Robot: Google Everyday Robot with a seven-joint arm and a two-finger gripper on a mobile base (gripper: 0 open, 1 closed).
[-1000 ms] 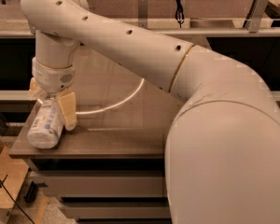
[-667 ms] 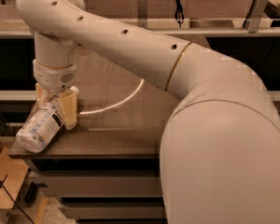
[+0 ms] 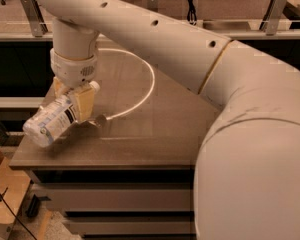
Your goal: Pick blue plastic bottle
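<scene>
While the robot arm (image 3: 165,39) spans the dark worktop (image 3: 155,129), the blue plastic bottle (image 3: 52,120) sits tilted at its left edge, cap end uppermost, clamped in the pincer (image 3: 75,104). A white cable (image 3: 140,91) loops just beside.

Clear, pale-labelled blue plastic bottle (image 3: 50,123), tilted base-down, clamped between gripper (image 3: 72,101) fingers (image 3: 85,103) above table (image 3: 165,129).

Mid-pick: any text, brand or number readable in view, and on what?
On the bottle: dark label print, too blurred to read.
On the gripper, above the table's left side, jaws shut on the bottle: none.
On the arm and table: none.
</scene>
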